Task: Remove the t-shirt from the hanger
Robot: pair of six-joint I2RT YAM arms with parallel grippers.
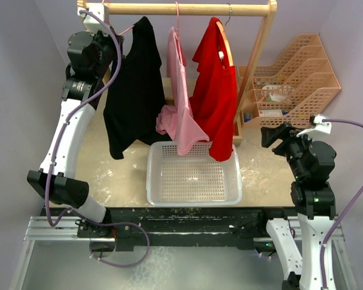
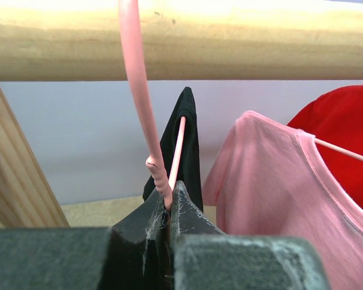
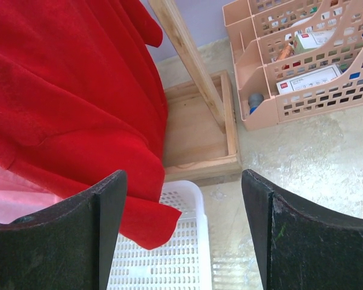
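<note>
A black t-shirt (image 1: 130,84) hangs on a thin pink hanger (image 2: 139,103) hooked over the wooden rail (image 1: 187,8) at the left end. My left gripper (image 1: 116,35) is up at the rail, shut on the neck of that hanger just under its hook (image 2: 168,196). The black t-shirt (image 2: 184,145) drops away behind the fingers. My right gripper (image 1: 272,134) hovers low at the right with its jaws wide apart (image 3: 183,178) and nothing between them. It faces the hem of the red shirt (image 3: 66,90).
A pink shirt (image 1: 180,103) and the red shirt (image 1: 215,84) hang on the same rail. A white mesh basket (image 1: 150,175) sits below them. A wooden base tray (image 3: 193,127) and a slanted rack leg (image 3: 187,60) stand behind it. A peach desk organiser (image 1: 296,78) stands at the back right.
</note>
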